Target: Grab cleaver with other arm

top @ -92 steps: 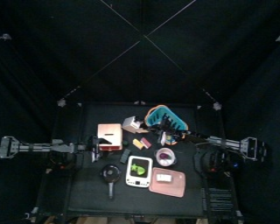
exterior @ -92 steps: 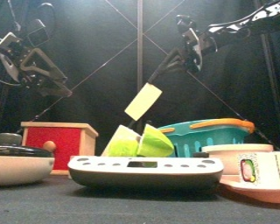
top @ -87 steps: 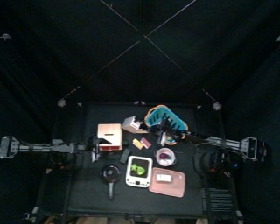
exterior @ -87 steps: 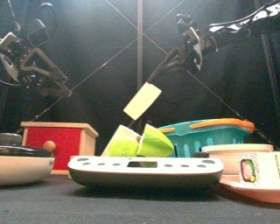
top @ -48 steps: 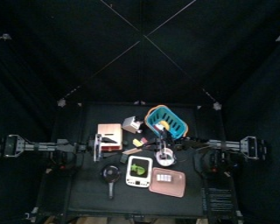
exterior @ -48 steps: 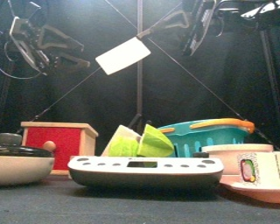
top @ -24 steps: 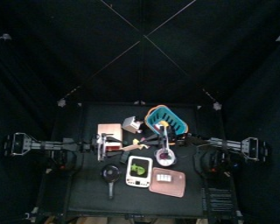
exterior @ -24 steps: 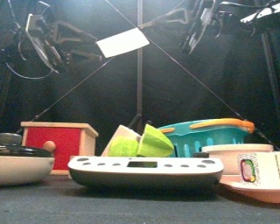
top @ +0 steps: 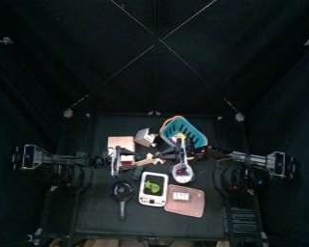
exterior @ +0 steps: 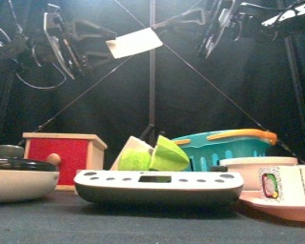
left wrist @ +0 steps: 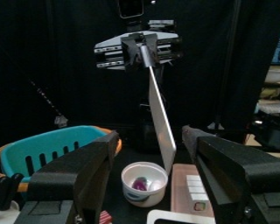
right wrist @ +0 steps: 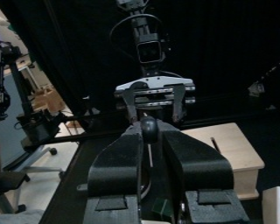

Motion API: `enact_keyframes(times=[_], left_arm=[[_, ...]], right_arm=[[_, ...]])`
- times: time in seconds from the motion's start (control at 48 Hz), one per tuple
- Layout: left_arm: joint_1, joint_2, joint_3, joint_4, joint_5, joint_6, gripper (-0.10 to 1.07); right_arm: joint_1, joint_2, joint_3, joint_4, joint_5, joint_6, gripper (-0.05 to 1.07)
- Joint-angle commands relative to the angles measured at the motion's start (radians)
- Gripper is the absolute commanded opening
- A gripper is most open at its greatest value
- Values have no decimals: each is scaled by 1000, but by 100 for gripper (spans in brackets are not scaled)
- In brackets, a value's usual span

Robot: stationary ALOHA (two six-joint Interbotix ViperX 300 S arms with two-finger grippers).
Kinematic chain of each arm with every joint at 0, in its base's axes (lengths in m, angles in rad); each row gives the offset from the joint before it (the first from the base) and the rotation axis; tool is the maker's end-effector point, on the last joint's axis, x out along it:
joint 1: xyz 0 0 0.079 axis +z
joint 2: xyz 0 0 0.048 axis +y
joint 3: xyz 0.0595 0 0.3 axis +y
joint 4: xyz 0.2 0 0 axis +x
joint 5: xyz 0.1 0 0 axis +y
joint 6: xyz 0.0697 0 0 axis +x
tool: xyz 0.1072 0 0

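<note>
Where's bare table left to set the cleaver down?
Judging from the top view, the far strip of the table, left of the teal basket and behind the red box, looks bare, as does the right edge beyond the white cup. The front is crowded: pan, scale and tray.

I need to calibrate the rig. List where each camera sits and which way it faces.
Top: high overhead, tilted down toward the back of the table; teal basket, left arm and right arm entering sideways.
Front: table-edge height, level; scale near, cleaver raised above.
Left wrist: on the left arm, facing the right gripper; own left fingers apart.
Right wrist: on the right arm, facing the left gripper; own right fingers shut on the cleaver.
Shared: both wrist views show the cleaver, from opposite ends.
</note>
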Motion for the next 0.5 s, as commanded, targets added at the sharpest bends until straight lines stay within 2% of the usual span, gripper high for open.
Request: enact_keyframes(times=[0.0,0.229,0.479], left_arm=[[-2,25,-29,-12,-35,2,94],[-2,40,-32,-14,-57,2,88],[-2,40,-32,-14,-58,0,88]], right_arm=[[-8,-25,-9,5,-8,-2,40],[-9,-25,-5,5,-11,-2,40],[-21,-46,-5,11,-21,-2,40]])
